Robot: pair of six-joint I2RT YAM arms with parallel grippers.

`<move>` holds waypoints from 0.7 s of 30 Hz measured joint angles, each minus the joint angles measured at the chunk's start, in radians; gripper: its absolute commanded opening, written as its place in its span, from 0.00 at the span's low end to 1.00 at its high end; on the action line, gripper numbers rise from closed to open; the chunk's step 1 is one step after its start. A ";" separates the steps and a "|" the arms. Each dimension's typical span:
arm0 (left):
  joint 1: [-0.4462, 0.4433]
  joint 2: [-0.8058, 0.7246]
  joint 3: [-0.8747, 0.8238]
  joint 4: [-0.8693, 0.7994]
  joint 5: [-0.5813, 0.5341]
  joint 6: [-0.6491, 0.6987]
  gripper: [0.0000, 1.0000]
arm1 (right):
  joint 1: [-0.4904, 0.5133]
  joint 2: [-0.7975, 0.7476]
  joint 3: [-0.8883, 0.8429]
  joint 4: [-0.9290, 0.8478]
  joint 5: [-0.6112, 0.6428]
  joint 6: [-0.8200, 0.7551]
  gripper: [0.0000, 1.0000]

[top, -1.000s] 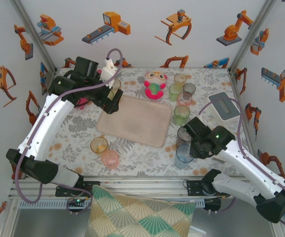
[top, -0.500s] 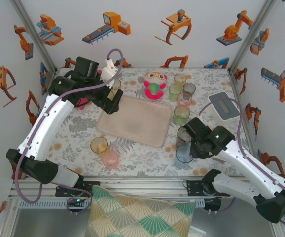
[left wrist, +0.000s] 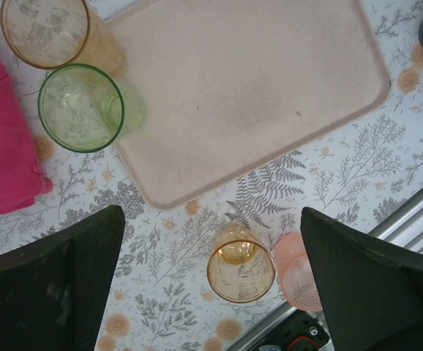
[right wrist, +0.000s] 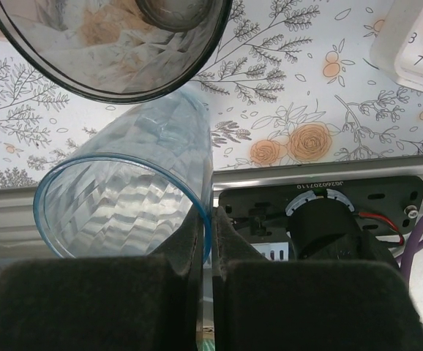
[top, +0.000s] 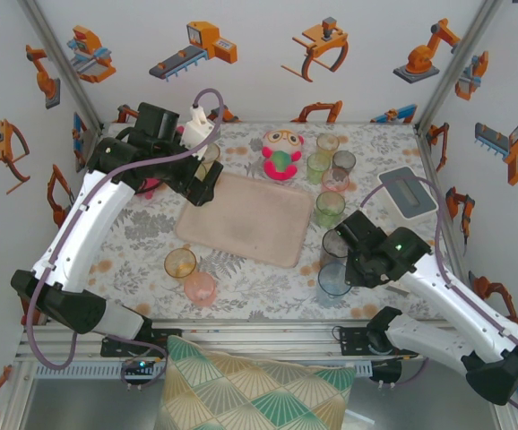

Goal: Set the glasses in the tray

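The beige-pink tray [top: 250, 219] [left wrist: 255, 80] lies mid-table with nothing on it. My right gripper [top: 347, 269] [right wrist: 210, 219] is shut on the wall of a blue glass [top: 334, 279] [right wrist: 124, 197], one finger inside the rim and one outside. A grey glass [top: 334, 244] [right wrist: 102, 44] stands just behind it. My left gripper [top: 207, 184] [left wrist: 211, 241] hangs open over the tray's left corner, holding nothing. Below it stand an amber glass [top: 180, 263] [left wrist: 241, 269] and a pink glass [top: 200, 288] [left wrist: 298, 270]. A green glass [left wrist: 83, 107] and another amber one [left wrist: 47, 29] stand left of the tray.
Several more glasses [top: 331, 166] cluster behind the tray's right end, with a green one [top: 330, 208] at its right edge. A plush toy [top: 282, 153] sits at the back, a magenta cloth [left wrist: 3, 146] at the left, a grey-white box [top: 407, 191] at the right.
My right gripper's fingers have closed onto the blue glass's wall. The left arm has stayed where it was.
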 measured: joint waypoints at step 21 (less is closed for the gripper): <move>-0.001 -0.006 0.008 -0.005 -0.084 0.000 0.97 | 0.005 0.053 0.079 -0.003 -0.107 -0.049 0.02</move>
